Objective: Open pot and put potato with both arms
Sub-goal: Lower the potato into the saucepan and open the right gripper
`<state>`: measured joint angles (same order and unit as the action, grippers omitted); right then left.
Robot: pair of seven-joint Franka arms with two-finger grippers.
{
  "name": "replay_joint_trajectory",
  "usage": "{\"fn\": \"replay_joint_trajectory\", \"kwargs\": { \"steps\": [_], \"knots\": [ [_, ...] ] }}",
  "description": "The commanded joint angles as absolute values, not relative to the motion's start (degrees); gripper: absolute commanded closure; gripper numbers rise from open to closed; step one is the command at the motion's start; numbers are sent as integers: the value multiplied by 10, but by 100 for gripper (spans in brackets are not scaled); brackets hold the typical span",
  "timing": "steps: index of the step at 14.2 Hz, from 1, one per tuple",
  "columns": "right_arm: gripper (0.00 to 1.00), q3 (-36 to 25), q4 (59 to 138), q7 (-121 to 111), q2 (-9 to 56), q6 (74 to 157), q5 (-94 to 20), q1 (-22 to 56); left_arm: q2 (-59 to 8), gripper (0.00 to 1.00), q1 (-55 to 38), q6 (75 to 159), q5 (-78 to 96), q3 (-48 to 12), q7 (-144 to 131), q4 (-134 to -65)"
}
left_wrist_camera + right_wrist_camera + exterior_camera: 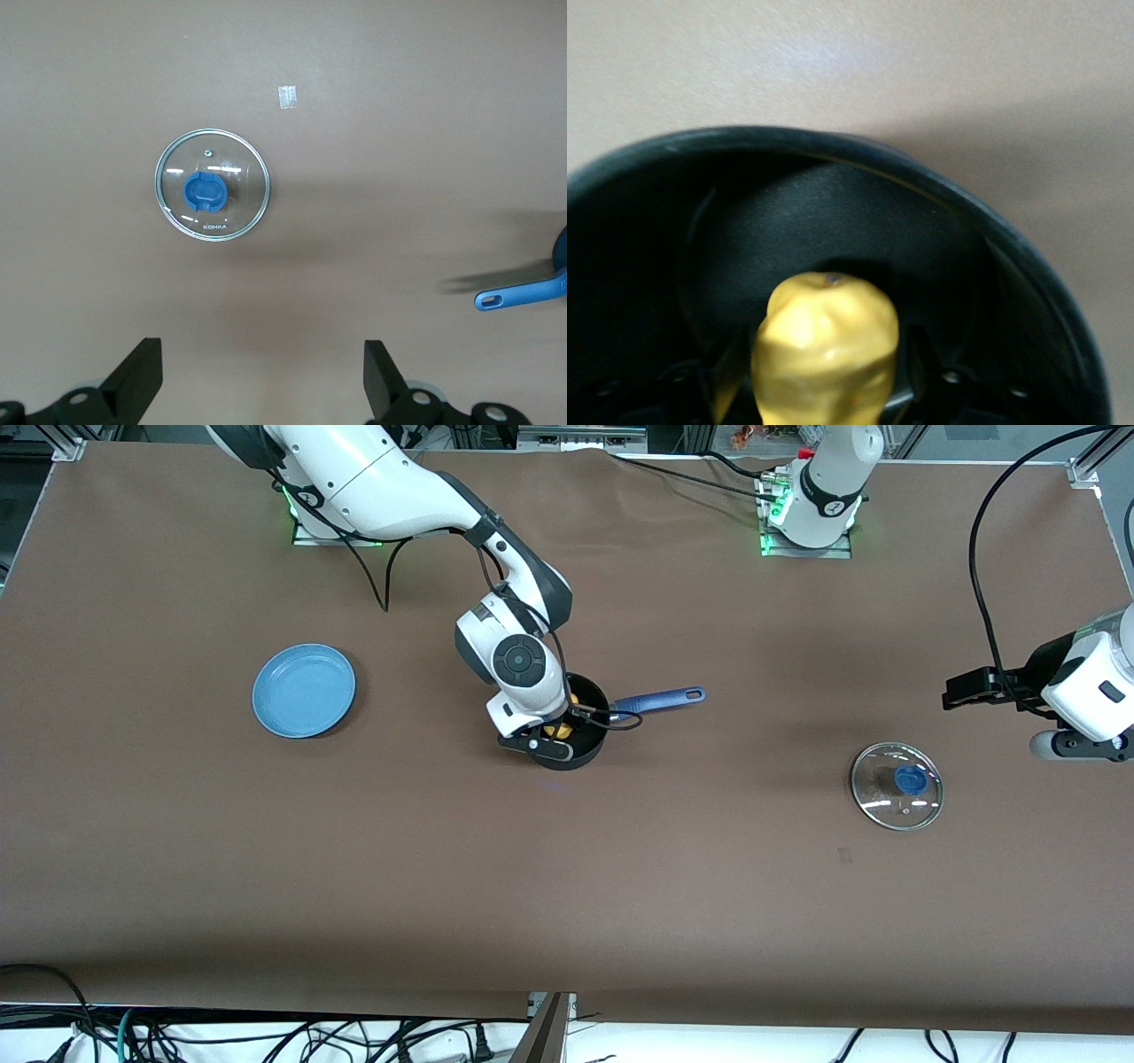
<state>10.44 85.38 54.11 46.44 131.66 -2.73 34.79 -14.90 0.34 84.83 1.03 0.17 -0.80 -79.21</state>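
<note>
Lid: we see the lid (897,786) already off the pot, lying flat on the table toward the left arm's end, well apart from the pot and nearer the front camera than it.
Pot: the pot (585,754) stands open near the middle of the table, its handle (660,699) pointing toward the left arm's end.
Potato: the potato (825,350) is down inside the pot's mouth, below the rim; whether it rests on the pot's floor we cannot tell.
Right gripper: the right gripper (556,734) is lowered into the pot; in the right wrist view dark fingers flank the potato closely on both sides, and we judge it is releasing the potato.
Left gripper: the left gripper (262,381) hangs over bare table near the lid, fingers spread wide with nothing between them; this arm waits.
Done: we judge the opening finished and the potato brought into the pot.
Left: releasing the potato and lifting the right gripper clear, as far as we can judge.
Pot material: matte black wall and dull dark interior, round with a thin rim; the handle is long, glossy blue, with a hole at its end.
Lid material: clear round glass with a bright metal rim and a blue knob (206,193) at its centre.
Potato surface: yellow, lumpy, slightly shiny, oval.
Plate: a flat blue plate (304,690) sits toward the right arm's end, smooth and empty.
Table: a plain brown matte cover (567,903).
</note>
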Motion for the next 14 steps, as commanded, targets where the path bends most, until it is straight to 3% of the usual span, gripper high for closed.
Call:
{"fn": "replay_joint_trajectory", "kwargs": {
  "steps": [1, 6, 11, 14],
  "knots": [
    [0, 99, 843, 546, 447, 1303, -19, 352, -160, 0, -1, 839, 1, 4, -10, -772],
    [0, 86, 842, 538, 371, 1229, -26, 333, -160, 0, 0, 839, 1, 4, -9, -772],
    [0, 80, 842, 498, 264, 1119, -18, 259, -160, 0, 0, 839, 2, 4, -10, -772],
    [0, 16, 842, 373, 208, 1046, -19, 249, -160, 0, 0, 839, 4, 4, -10, -772]
  ]
}}
